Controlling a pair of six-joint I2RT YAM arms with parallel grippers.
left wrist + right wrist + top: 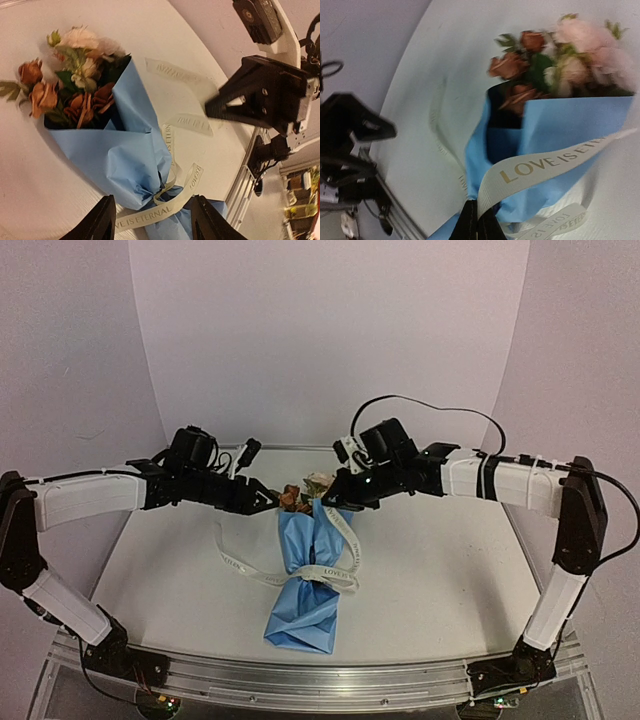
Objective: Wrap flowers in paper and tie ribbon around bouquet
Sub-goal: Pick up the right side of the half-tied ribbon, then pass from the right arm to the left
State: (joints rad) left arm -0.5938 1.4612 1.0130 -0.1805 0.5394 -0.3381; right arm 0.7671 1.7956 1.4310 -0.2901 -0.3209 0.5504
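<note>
Gold lettering on the cream ribbon reads "LOVE IS ETERNAL", repeated along its length. The right wrist view gives "LOVE IS ETE" before blur takes over, and the left wrist view gives "VE IS ETERNAL" low in the frame. No other writing can be read.

One bouquet lies near the middle of the white worktop. Its flowers point to the far edge and the folded foot of its light-blue paper to the near edge. The blooms are cream, peach and rust-brown among green leaves. The single ribbon is cinched around the paper's waist. One tail climbs to the right end effector, and the other lies slack on the worktop toward the left edge.

There are two arms. The right end effector is pinched tight on the ribbon tail, which fans out from its closed tips. The left end effector stands with its jaws apart, clamping nothing, beside the blooms on their left. Paper and ribbon show in the gap beyond it.

Pale backdrop panels wall the worktop on three sides. A black cable arcs above the right arm, and an aluminium rail runs along the near edge.
</note>
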